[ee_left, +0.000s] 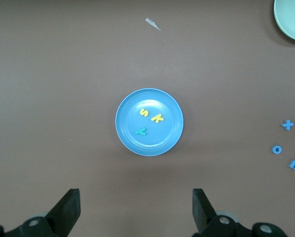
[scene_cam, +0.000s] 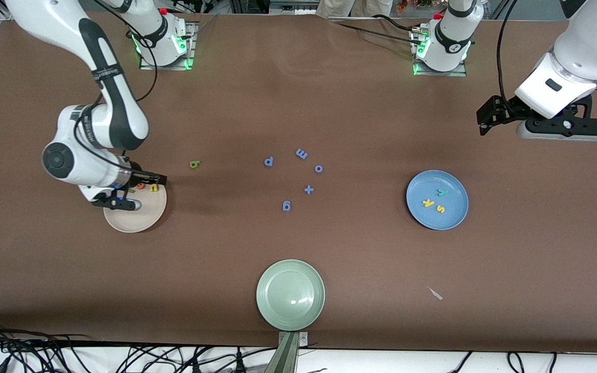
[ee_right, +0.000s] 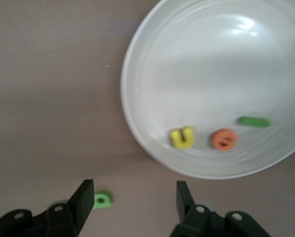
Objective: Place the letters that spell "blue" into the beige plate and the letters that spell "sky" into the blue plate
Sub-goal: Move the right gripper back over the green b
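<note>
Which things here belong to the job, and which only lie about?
Job: beige plate holding u, e, l; b on the table; blue plate holding s, k, y.
Lying about: blue letters, green plate.

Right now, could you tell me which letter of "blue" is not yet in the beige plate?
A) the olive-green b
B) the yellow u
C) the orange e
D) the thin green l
A: the olive-green b lies on the bare table beside the beige plate, while the yellow u, orange e and thin green l already rest inside it.
</note>
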`<state>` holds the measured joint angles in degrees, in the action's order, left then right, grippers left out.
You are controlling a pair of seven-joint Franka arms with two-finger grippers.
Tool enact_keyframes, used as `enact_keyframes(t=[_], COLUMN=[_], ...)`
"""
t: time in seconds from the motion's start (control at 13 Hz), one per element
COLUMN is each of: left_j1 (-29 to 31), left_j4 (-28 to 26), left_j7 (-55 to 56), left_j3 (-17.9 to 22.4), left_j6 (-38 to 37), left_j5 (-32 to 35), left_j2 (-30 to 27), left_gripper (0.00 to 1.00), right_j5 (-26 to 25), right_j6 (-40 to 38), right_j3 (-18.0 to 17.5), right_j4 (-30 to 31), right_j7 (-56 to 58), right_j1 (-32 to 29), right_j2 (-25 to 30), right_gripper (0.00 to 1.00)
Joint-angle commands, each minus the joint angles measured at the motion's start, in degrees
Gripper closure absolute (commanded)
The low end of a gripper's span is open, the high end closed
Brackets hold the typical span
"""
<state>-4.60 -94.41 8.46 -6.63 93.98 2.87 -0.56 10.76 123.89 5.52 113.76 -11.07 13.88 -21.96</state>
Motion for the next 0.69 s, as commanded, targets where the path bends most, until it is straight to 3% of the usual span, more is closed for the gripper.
enact_keyframes(t=[0.0, 0.23, 0.61], left_j1=[0.2, 0.2, 0.3], left_j4=[0.2, 0.3, 0.2], left_j7=[0.2, 0.2, 0.1], left_j3=[-0.3, -0.3, -0.2], left_j6=[-1.2, -1.2, -1.3], left_j5=[0.4, 0.4, 0.4], left_j2=[-0.8, -0.8, -0.8], left_gripper=[0.0, 0.0, 0.0], right_j5=[0.8, 0.8, 0.8], right_j6=[3.8, 15.8, 27.0], right_j3=[-5.0, -7.8, -10.7], right_j4=[6.3, 16.1, 25.1], right_j7=[-8.2, -9.8, -12.6], right_j1=[-0.2, -0.2, -0.2], right_j2=[4.4, 6.3, 6.9], right_gripper=[0.24, 0.24, 0.26])
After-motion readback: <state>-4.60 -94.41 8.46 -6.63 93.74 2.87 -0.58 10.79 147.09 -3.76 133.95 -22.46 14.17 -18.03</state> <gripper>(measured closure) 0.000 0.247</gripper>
